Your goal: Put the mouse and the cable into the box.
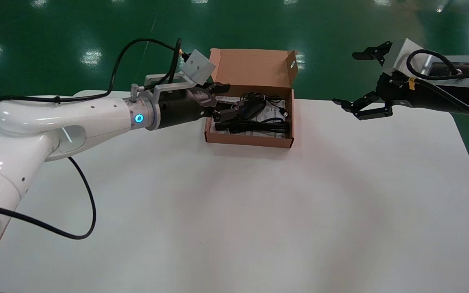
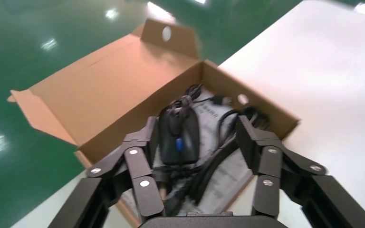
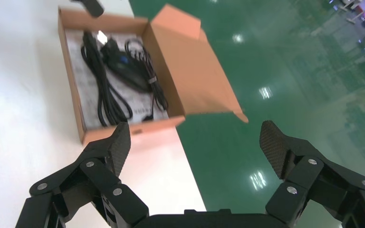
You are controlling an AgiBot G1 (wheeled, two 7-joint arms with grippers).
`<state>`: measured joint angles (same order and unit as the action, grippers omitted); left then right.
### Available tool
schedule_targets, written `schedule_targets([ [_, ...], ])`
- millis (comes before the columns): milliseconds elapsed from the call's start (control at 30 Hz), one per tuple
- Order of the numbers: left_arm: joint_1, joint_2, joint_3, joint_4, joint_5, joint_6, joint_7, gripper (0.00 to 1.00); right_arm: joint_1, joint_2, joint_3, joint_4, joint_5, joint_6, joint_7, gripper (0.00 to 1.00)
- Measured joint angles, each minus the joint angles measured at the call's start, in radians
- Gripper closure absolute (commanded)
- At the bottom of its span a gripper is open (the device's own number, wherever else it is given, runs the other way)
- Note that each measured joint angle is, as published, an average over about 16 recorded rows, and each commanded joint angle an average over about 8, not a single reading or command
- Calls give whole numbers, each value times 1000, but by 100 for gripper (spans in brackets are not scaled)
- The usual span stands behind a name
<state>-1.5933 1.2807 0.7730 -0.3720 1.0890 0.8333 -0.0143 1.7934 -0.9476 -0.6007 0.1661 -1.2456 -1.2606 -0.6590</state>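
— Cardboard box: where is it entered?
— At the far edge of the white bench. Its lid is open and stands upright at the back, with the green floor behind.

— Contents?
— Item one is a black mouse with a blue scroll wheel. It lies flat on a printed sheet that lines the bottom, and its thin cord is bundled just beside it. Item two is a thick black cable, looped along the front wall. Both items are inside the box.

— Left gripper?
— It reaches in over the left end of the box. Its fingers are partly open and nothing is clamped between them. Both pads are well above the mouse, not touching it. The cable's loops run under one finger.

— Right gripper?
— It is held in the air over the far right of the bench, well apart from the box and turned toward it. Its fingers are fully parted and hold nothing.

— Anything loose on the bench?
— Only the box rests on it. The left arm's own black hose hangs down past the near-left edge.
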Motion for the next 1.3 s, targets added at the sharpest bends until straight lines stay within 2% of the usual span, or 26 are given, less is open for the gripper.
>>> schedule_targets([
  [1300, 380, -490, -361, -667, -262, 485, -127, 0, -533, 249, 238, 828, 382, -174, 627, 0],
])
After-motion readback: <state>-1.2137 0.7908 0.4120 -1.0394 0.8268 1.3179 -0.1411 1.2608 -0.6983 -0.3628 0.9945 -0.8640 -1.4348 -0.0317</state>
